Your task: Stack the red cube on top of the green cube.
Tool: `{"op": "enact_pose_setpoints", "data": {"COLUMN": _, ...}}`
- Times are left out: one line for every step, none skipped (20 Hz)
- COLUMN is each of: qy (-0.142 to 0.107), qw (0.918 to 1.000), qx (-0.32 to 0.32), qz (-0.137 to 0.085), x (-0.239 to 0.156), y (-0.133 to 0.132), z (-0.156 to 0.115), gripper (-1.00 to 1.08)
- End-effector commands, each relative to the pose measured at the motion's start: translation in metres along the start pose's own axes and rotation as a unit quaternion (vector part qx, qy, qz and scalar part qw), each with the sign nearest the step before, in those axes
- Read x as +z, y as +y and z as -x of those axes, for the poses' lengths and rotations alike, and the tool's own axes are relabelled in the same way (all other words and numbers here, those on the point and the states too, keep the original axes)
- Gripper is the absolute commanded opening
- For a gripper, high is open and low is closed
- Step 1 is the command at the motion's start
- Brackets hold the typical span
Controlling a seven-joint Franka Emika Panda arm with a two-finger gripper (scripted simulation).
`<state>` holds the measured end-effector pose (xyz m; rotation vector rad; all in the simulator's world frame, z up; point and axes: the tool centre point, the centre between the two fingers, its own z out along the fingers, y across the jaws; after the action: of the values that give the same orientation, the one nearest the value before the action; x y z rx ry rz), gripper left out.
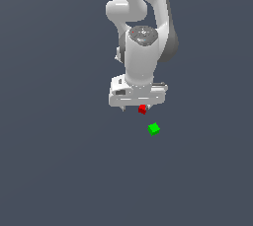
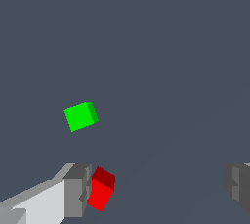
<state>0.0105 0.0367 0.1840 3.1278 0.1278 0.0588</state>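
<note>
The red cube (image 1: 142, 109) lies on the dark grey floor just under my white gripper (image 1: 134, 107), mostly visible below the hand in the exterior view. In the wrist view the red cube (image 2: 101, 192) sits between the two fingers, close against one grey fingertip (image 2: 75, 191), while the other fingertip (image 2: 238, 183) stands far from it. The gripper (image 2: 156, 186) is open and holds nothing. The green cube (image 1: 153, 129) lies apart from the red one, a short way nearer the camera and toward the exterior view's right; it also shows in the wrist view (image 2: 80, 116).
The white arm (image 1: 143, 32) rises above the gripper toward the top of the exterior view. The floor (image 1: 59, 161) is a plain dark grey surface.
</note>
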Motion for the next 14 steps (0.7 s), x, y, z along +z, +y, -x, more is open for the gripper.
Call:
{"op": "enact_pose_setpoints", "data": {"qy": 0.000, "qw": 1.0000, "qx": 0.000, "qz": 0.000, "x": 0.000, "y": 0.000, "z": 0.000, "gripper": 1.00}}
{"op": "enact_pose_setpoints", "data": {"qy": 0.000, "qw": 1.0000, "qx": 0.000, "qz": 0.000, "x": 0.000, "y": 0.000, "z": 0.000, "gripper": 1.00}}
{"op": "enact_pose_setpoints", "data": {"qy": 0.000, "qw": 1.0000, "qx": 0.001, "qz": 0.000, "x": 0.001, "y": 0.000, "z": 0.001, "gripper": 1.00}}
{"op": "enact_pose_setpoints", "data": {"qy": 0.000, "qw": 1.0000, "qx": 0.003, "qz": 0.000, "x": 0.001, "y": 0.000, "z": 0.001, "gripper": 1.00}}
{"op": "enact_pose_setpoints", "data": {"qy": 0.000, "qw": 1.0000, "qx": 0.005, "qz": 0.000, "x": 0.002, "y": -0.001, "z": 0.002, "gripper": 1.00}}
{"op": "enact_pose_setpoints", "data": {"qy": -0.001, "qw": 1.0000, "qx": 0.008, "qz": 0.000, "x": 0.003, "y": -0.001, "z": 0.004, "gripper": 1.00}}
{"op": "enact_pose_setpoints", "data": {"qy": -0.001, "qw": 0.9999, "qx": 0.011, "qz": 0.000, "x": 0.005, "y": -0.001, "z": 0.005, "gripper": 1.00}}
{"op": "enact_pose_setpoints", "data": {"qy": -0.001, "qw": 0.9999, "qx": 0.015, "qz": 0.000, "x": 0.006, "y": -0.002, "z": 0.007, "gripper": 1.00}}
{"op": "enact_pose_setpoints", "data": {"qy": -0.001, "qw": 0.9998, "qx": 0.020, "qz": 0.000, "x": 0.008, "y": -0.002, "z": 0.010, "gripper": 1.00}}
{"op": "enact_pose_setpoints", "data": {"qy": -0.002, "qw": 0.9997, "qx": 0.025, "qz": 0.000, "x": 0.010, "y": -0.003, "z": 0.012, "gripper": 1.00}}
{"op": "enact_pose_setpoints", "data": {"qy": -0.002, "qw": 0.9995, "qx": 0.031, "qz": 0.000, "x": 0.013, "y": -0.004, "z": 0.015, "gripper": 1.00}}
{"op": "enact_pose_setpoints", "data": {"qy": -0.003, "qw": 0.9993, "qx": 0.037, "qz": 0.000, "x": 0.015, "y": -0.005, "z": 0.018, "gripper": 1.00}}
{"op": "enact_pose_setpoints", "data": {"qy": -0.003, "qw": 0.9990, "qx": 0.044, "qz": 0.000, "x": 0.018, "y": -0.006, "z": 0.021, "gripper": 1.00}}
{"op": "enact_pose_setpoints", "data": {"qy": -0.004, "qw": 0.9987, "qx": 0.052, "qz": 0.000, "x": 0.021, "y": -0.007, "z": 0.025, "gripper": 1.00}}
